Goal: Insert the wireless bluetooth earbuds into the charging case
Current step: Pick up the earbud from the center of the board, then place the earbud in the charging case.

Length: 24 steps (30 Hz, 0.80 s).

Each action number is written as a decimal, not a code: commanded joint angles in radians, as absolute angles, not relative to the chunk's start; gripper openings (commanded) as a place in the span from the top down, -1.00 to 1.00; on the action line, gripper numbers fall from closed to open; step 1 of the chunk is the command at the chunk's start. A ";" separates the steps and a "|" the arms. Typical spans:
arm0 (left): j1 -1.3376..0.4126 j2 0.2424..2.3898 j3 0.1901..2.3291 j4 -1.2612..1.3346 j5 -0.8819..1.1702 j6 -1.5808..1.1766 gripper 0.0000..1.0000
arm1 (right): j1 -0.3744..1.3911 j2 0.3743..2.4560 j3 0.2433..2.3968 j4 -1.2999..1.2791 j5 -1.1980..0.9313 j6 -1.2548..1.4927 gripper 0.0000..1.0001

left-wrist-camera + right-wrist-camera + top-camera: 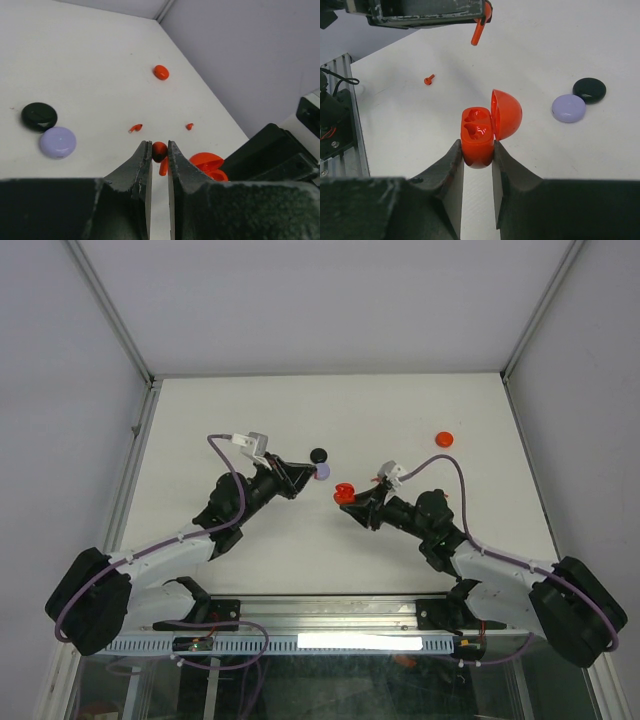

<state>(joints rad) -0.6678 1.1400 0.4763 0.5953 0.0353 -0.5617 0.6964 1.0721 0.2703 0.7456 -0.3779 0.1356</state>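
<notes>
My left gripper (159, 146) is shut on a red earbud (160, 152), its stem hanging down; the earbud also shows in the right wrist view (477, 32), held above the table. My right gripper (478, 146) is shut on the base of an open red charging case (479, 131), lid tipped to the right, both wells empty. In the top view the left gripper (305, 473) is just left of the case (344, 493) held by the right gripper (352, 502). Two more red earbuds (135, 128) (189, 126) lie on the table; one shows in the right wrist view (429, 79).
A black round case (318, 454) and a lavender one (322, 471) lie side by side by the left gripper. A closed red case (444, 438) lies at the far right. The white table has raised walls on its sides and a metal rail (330, 612) at the near edge.
</notes>
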 commanded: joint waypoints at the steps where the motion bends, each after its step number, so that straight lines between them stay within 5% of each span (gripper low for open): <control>1: -0.718 1.106 0.437 0.876 0.041 -0.542 1.00 | 0.701 1.012 0.236 0.910 -0.331 0.136 1.00; 7: -0.799 1.103 0.424 0.962 0.063 -0.508 0.99 | 0.701 0.988 0.161 1.079 -0.360 0.118 1.00; 24: -0.915 1.108 0.412 1.104 0.161 -0.418 0.97 | 0.701 0.898 0.199 1.056 -0.491 0.084 1.00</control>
